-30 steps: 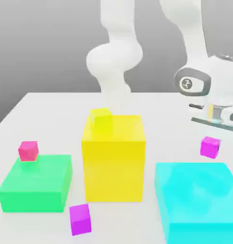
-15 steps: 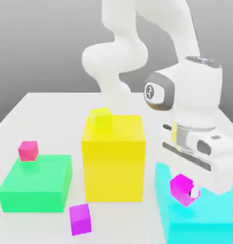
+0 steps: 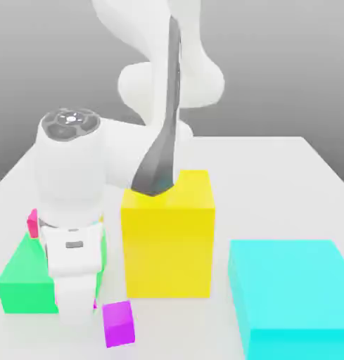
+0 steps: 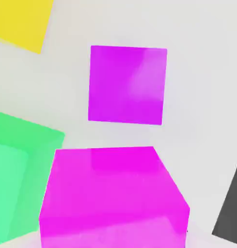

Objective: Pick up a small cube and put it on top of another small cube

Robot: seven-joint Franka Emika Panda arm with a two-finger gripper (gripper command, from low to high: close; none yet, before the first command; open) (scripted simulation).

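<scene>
**Held cube close beside its target, not yet above it**

The fingers are clamped on a small magenta cube [image 4: 113,193], which looms large and close in the hand view. Beyond it, on the white table [image 3: 273,183], lies the second magenta cube [image 4: 127,85], flat on its face and untouched. In the exterior view that second cube [image 3: 119,323] sits on the table just in front of the yellow block [image 3: 167,242], off its near corner towards the exterior view's left, and the hand [image 3: 74,281] hangs just beside it, on the side away from the yellow block, in front of the green block [image 3: 20,285]. A sliver of magenta shows at the hand's lower edge.

The move to come turns on one offset: seen from the hand, the resting cube lies a little ahead of the carried one, not directly beneath it. Their edges look roughly square to one another, so little turning of the wrist seems needed. My reading is that the carry is nearly over and the hand must slide sideways towards the yellow block until one cube covers the other, then lower. The risk is a nudge against the resting cube if it descends too early
</scene>
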